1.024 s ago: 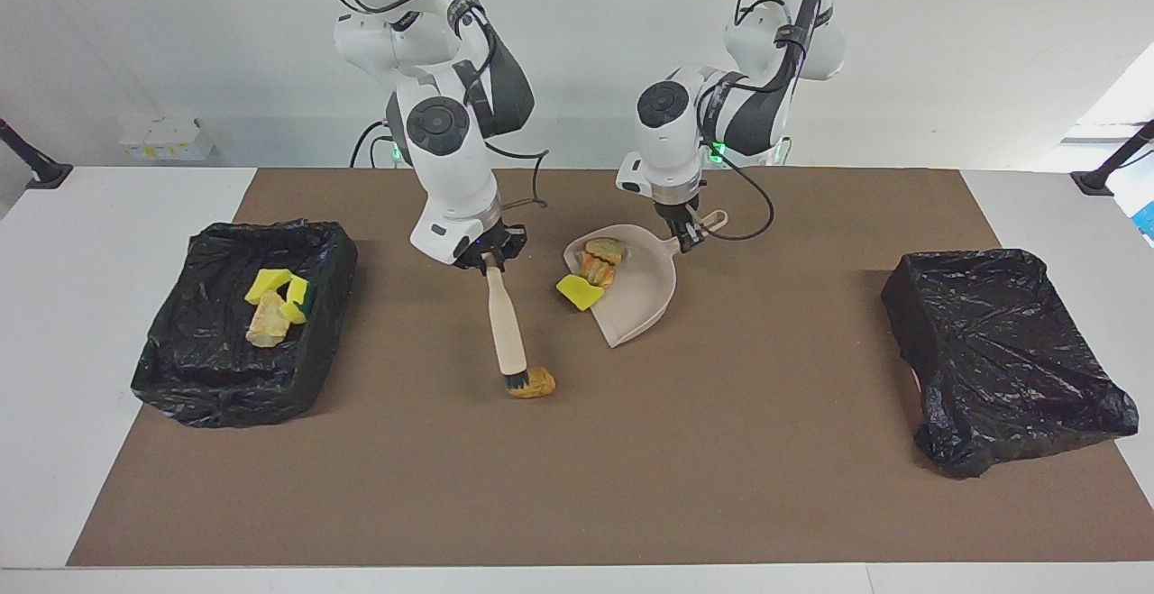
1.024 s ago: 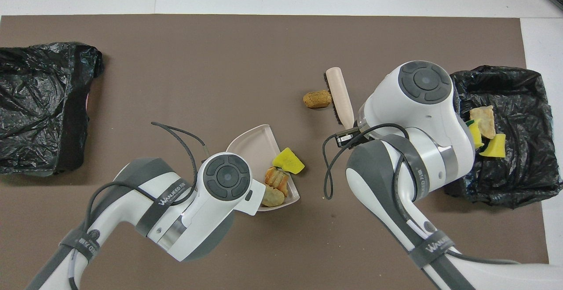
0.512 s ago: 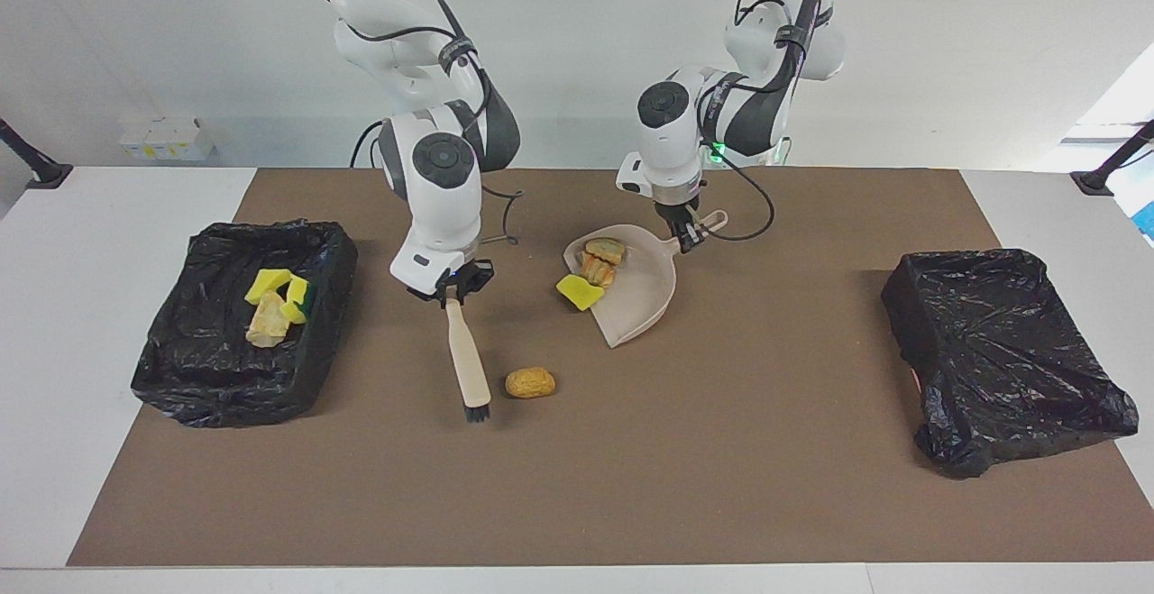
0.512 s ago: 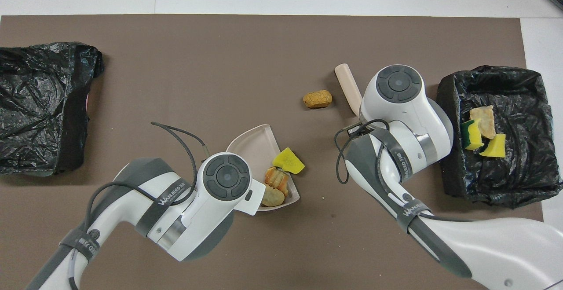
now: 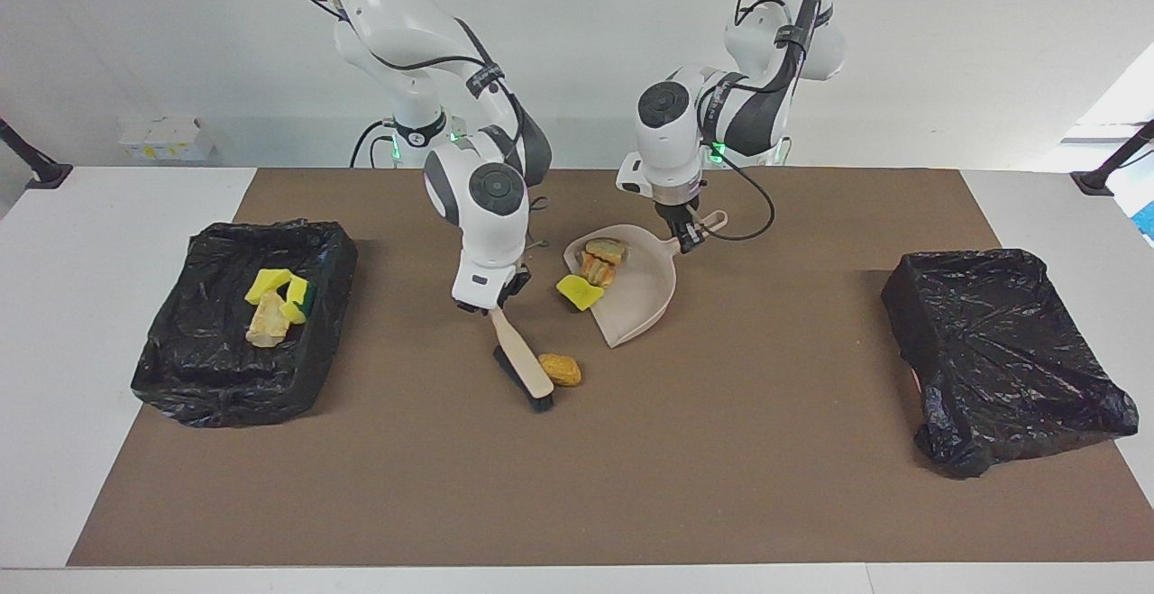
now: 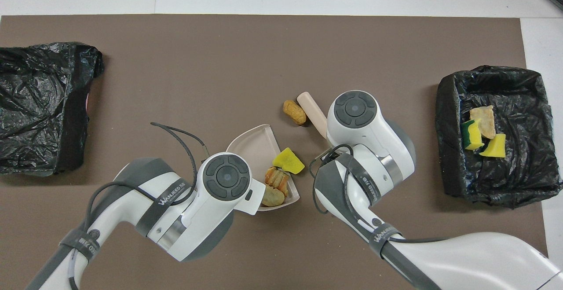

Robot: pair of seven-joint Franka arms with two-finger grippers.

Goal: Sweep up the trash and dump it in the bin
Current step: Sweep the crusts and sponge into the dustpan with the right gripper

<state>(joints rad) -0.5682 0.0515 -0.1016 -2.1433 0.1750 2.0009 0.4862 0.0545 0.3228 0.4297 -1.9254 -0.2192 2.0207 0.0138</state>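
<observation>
Brown mat on white counter (image 5: 54, 324). Right pincer (image 5: 491, 304) clamped on brush (image 5: 521, 355), long axis slanting away from robots, bristles prob. touching bread lump (image 5: 561, 369) on mat. Lump sits betw. brush and dustpan (image 5: 642, 292) mouth, farther from robots. Left pincer (image 5: 687, 235) closed on dustpan handle; three scraps (image 5: 595, 271) at pan. Bin (image 5: 243, 324) w/ more scraps, right arm's end.

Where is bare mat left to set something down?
Bare: the strip between the dustpan and the empty bin, and the mat farther from the robots than the bread lump. Crowded: around the brush, lump and dustpan mouth.
</observation>
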